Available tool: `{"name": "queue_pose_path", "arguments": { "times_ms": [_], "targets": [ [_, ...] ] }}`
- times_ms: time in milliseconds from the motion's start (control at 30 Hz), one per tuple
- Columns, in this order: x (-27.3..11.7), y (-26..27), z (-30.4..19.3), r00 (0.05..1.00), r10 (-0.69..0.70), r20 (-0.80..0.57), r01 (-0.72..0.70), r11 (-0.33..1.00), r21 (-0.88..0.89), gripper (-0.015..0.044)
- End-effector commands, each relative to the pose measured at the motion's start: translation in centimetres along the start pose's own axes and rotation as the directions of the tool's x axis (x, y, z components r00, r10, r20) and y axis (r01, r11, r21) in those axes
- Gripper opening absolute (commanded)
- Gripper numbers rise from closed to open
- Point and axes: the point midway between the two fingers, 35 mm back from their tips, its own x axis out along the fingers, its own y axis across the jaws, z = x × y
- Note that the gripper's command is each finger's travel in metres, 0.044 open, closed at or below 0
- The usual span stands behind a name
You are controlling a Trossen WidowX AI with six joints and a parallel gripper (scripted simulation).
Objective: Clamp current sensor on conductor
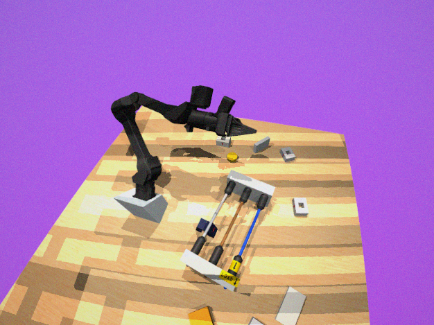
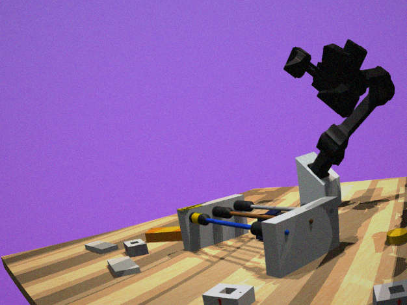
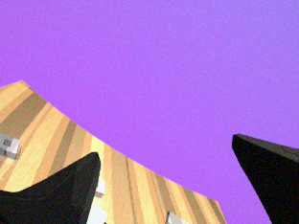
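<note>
The dark blue sensor (image 1: 203, 225) (image 2: 273, 212) with a red mark stands on the table under or beside the white conductor (image 1: 215, 212); its jaws are too small to make out. The blue conductor (image 1: 249, 232) (image 2: 227, 223) has a yellow arrow sleeve (image 1: 235, 265) (image 2: 195, 218) at its end by the yellow LOAD label (image 1: 229, 278). The brown conductor (image 1: 231, 224) (image 2: 248, 214) runs between blue and white. My gripper (image 1: 254, 131) (image 2: 318, 80) (image 3: 168, 151) is open and empty, high above the table's far side, well away from the sensor.
Two upright end blocks (image 1: 252, 184) (image 1: 195, 261) hold the conductors. Light blocks with square holes (image 1: 300, 213) (image 1: 223, 143) (image 1: 288, 158), a yellow disc (image 1: 231, 156) (image 2: 396, 236) and a grey plate (image 1: 261, 144) lie around. An orange block (image 1: 201, 315) (image 2: 162, 234) and a pale plate (image 1: 291, 305) are in front.
</note>
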Motion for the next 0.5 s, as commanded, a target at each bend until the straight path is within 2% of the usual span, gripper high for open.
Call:
{"name": "queue_pose_path", "arguments": {
  "times_ms": [0, 133, 267, 467],
  "targets": [
    [3.2, -2.2, -4.4, 0.978, -0.004, -0.208, 0.006, 1.0, 0.006, 0.044],
    [5.6, -4.9, -9.7, 0.906, 0.017, -0.423, 0.01, 0.998, 0.059, 0.044],
    [6.6, -7.9, -15.5, 0.794, 0.068, -0.604, 0.034, 0.987, 0.155, 0.044],
    [6.0, -11.8, -23.7, 0.606, 0.208, -0.768, 0.126, 0.928, 0.35, 0.044]
  ]
}}
